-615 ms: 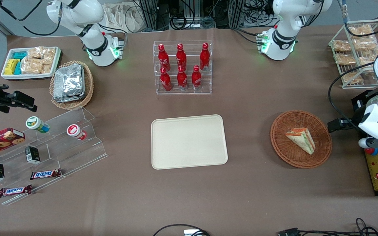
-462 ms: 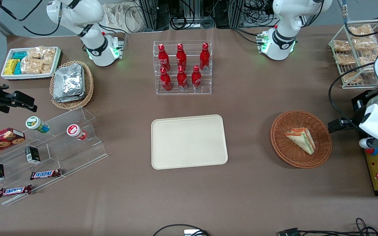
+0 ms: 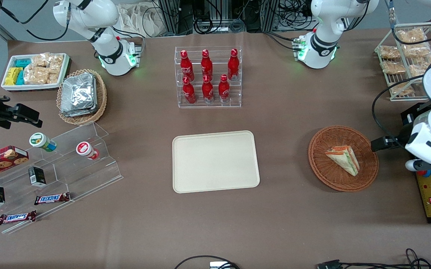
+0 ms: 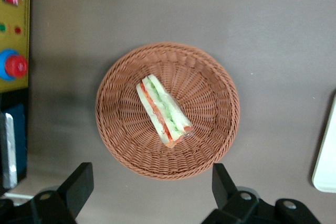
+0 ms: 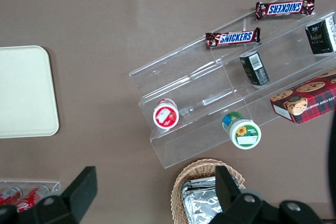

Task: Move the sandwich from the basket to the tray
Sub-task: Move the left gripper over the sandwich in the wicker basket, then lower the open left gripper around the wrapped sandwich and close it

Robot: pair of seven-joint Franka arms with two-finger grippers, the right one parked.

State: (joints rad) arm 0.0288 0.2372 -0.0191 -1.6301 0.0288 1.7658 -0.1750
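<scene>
Left gripper (image 4: pixel 149 184) hangs above the table just beside the basket (image 4: pixel 121 145), fingers (image 4: pixel 79 182) spread wide apart and holding nothing; in the left wrist view both dark fingertips frame bare brown table next to the basket rim, clear of the wicker. Same view: the sandwich (image 4: pixel 164 111) lies on its side near the centre of the basket, layered cut face with red and green filling turned up, wrapped in clear film; a corner of the tray (image 4: pixel 326 161) shows at the frame edge, well apart from the basket, and a yellow control box (image 4: pixel 13 30) with a red button sits near the basket. Front view: the working arm's wrist (image 3: pixel 426 144) sits at the working arm's end of the table, beside the basket (image 3: pixel 322 168), its fingers sticking out from the white housing. The sandwich (image 3: pixel 343 159) rests in the basket. The tray (image 3: pixel 215 161) lies flat at mid-table with nothing on it, well apart from the basket. A clear rack of red bottles (image 3: pixel 208 76) stands farther from the camera than the tray. Right wrist view: a corner of the tray (image 5: pixel 26 92), a stepped clear display (image 5: pixel 231 93) with two Snickers bars (image 5: pixel 232 38), and the lighter basket of foil packets (image 5: pixel 207 192).
</scene>
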